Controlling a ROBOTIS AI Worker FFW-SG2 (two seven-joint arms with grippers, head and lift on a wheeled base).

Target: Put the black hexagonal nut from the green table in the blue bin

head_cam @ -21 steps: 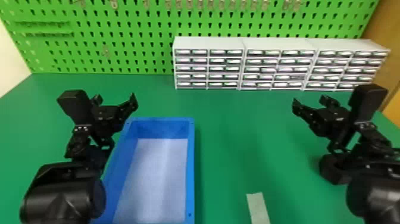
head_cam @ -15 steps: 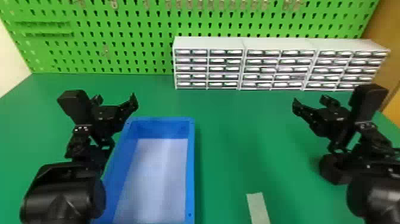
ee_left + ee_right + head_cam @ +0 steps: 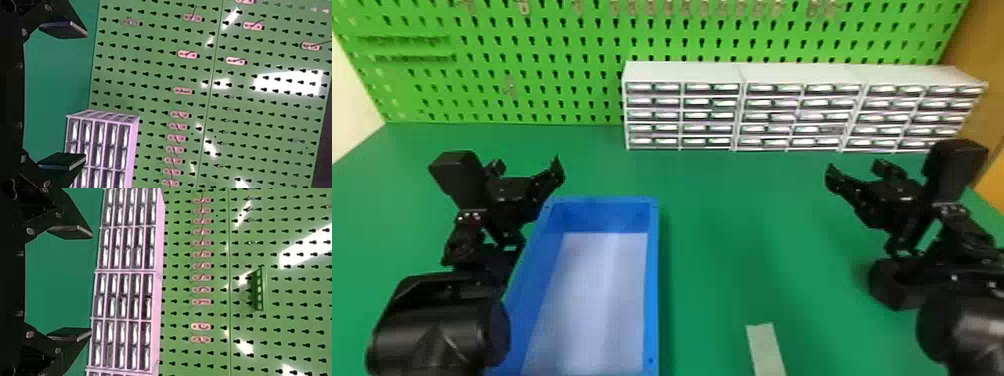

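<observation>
The green table (image 3: pixel 732 250) is the largest thing, and along its far side stands a green pegboard (image 3: pixel 572 50). In front of this board, from the middle to the right, there is a row of small drawer cabinets (image 3: pixel 682 73). The blue bin (image 3: pixel 653 290) lies on the near side of the table, left of the middle; its bottom is pale. The left gripper (image 3: pixel 527 168) is near the far left corner of the bin, and its fingers (image 3: pixel 64 29) are spread wide. The right gripper (image 3: pixel 859 171) is above the right part of the table, and its fingers (image 3: pixel 70 232) are likewise wide apart. The black hexagonal nut (image 3: pixel 884 285) is on the table at the right, partly hidden by the right arm. A pale strip (image 3: pixel 765 347) lies at the near side, between the bin and the nut.
</observation>
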